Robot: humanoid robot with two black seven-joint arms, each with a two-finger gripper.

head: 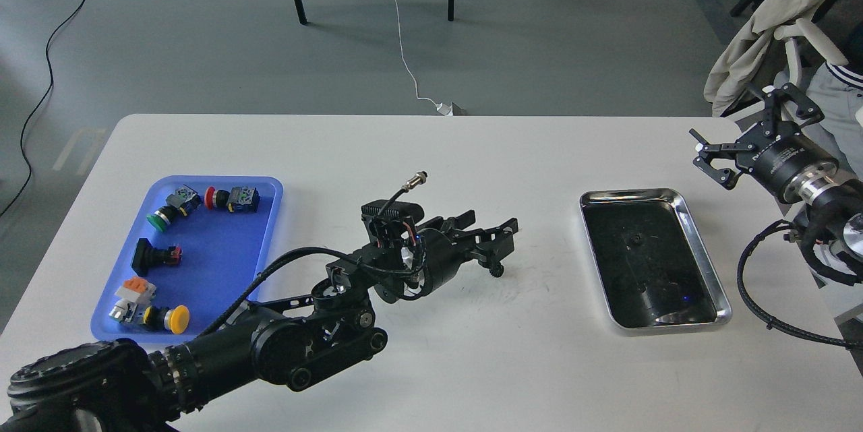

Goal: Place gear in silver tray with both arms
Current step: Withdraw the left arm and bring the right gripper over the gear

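My left gripper (497, 258) hangs low over the middle of the white table (431, 149), its fingers pointing right. It is open just above the table. The silver tray (634, 193) lies to the right of it, about a hand's width away, with a dark mirror-like bottom and nothing in it. My right gripper (738, 139) is open and empty, raised above the table's right edge, beyond the tray's far right corner.
A blue plastic tray (216, 250) at the left holds several push-button switches with green, red and yellow caps. A chair with a beige jacket (762, 27) stands off the table's right end. Chair legs and cables are on the floor behind.
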